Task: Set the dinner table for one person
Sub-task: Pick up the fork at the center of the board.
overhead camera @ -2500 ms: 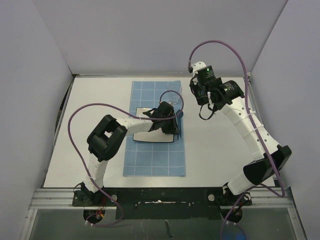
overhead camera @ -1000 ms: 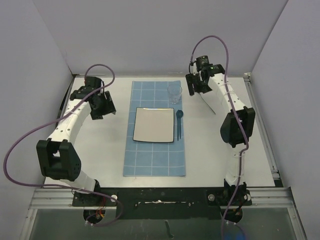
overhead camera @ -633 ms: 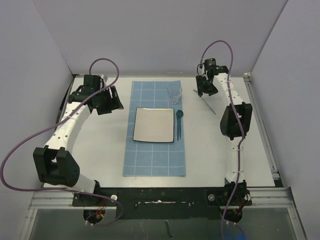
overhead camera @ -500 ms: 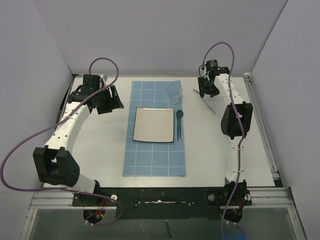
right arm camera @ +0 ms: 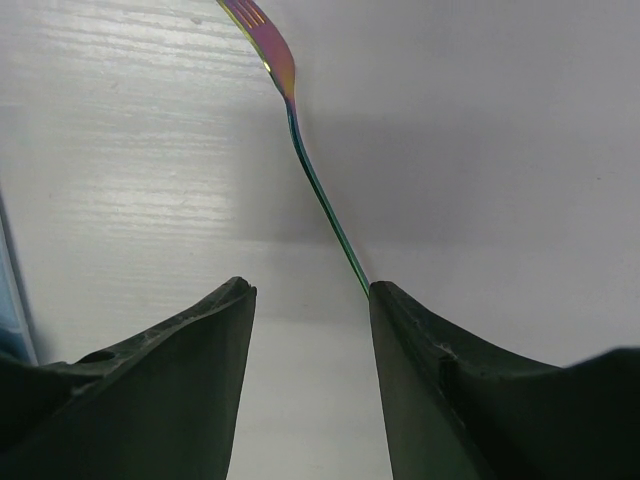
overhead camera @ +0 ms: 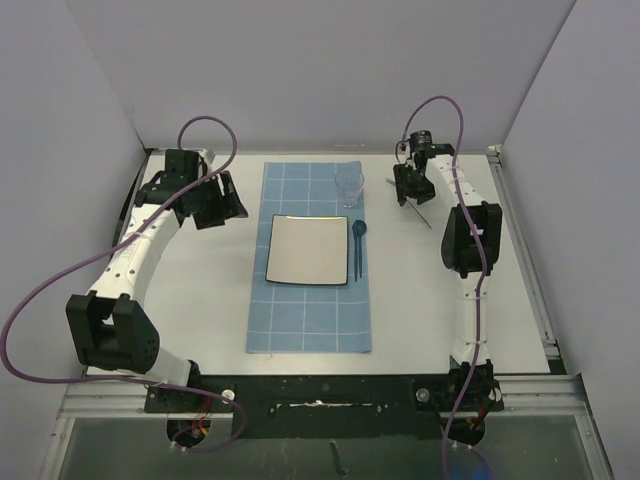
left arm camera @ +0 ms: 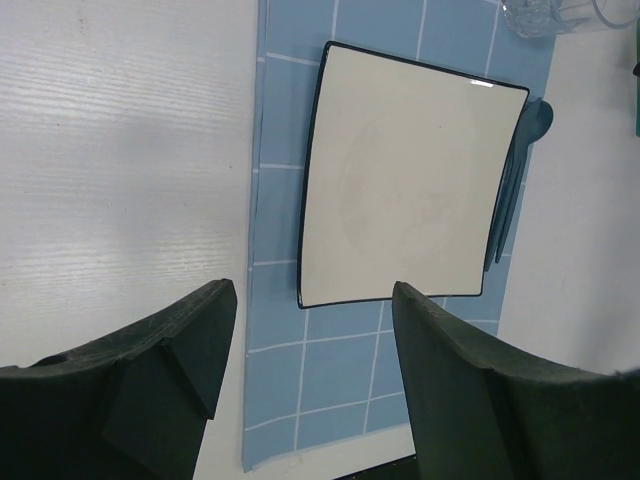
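The dinner table (overhead camera: 200,300) carries a blue gridded mat (overhead camera: 308,320) with a square cream plate (overhead camera: 308,250) on it. A dark teal spoon (overhead camera: 357,245) lies to the right of the plate, and a clear glass (overhead camera: 349,184) stands behind it. An iridescent fork (right arm camera: 300,140) lies on the bare tabletop at the back right. My right gripper (right arm camera: 310,290) stands open low over the fork's handle, which runs in under the right finger. The bare table shows between the jaws. My left gripper (left arm camera: 312,295) hangs open and empty at the back left, above the bare table left of the mat.
Grey walls close in the table on three sides. A black rail (overhead camera: 320,385) with both arm bases runs along the near edge. In the left wrist view the plate (left arm camera: 400,180), the spoon (left arm camera: 520,170) and the glass (left arm camera: 550,15) show ahead of the fingers.
My right gripper has opened and shifted right over the fork. My left arm moved up and far across from over the plate to the back left and then held still.
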Robot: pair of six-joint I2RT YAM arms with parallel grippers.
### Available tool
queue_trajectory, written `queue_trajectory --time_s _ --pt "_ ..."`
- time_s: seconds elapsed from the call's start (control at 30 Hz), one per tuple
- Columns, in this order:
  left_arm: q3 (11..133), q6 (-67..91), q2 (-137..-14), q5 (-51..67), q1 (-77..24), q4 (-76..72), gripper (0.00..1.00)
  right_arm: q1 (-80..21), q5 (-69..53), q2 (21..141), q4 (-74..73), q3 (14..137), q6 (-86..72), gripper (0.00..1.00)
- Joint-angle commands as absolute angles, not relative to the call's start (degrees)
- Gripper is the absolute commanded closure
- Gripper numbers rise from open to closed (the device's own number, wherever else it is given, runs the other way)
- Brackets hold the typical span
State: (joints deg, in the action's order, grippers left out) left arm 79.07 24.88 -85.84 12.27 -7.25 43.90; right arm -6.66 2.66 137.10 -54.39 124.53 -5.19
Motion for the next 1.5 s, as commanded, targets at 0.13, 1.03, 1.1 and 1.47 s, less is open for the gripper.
queue_trajectory --time_s 0.13,1.03,1.1,1.47 --pt "80.09 24.08 -82.72 13.40 -6.59 43.95 0.38 -5.04 1.17 138.49 -50.06 124.60 -4.96 0.50" --pt "78.60 27.41 -80.29 16.74 -6.57 42.98 0.38 -4.21 -6.69 133.47 -45.04 113.56 -11.39 1.00" --pt "78.13 27.41 -79.41 16.73 -6.59 43.04 0.38 -4.47 -8.27 131.29 -44.13 112.02 -12.22 1.00" --pt "74.18 27.90 -73.03 17.30 -6.59 43.05 0.38 -9.00 -5.05 124.74 -53.02 120.02 -11.43 1.00"
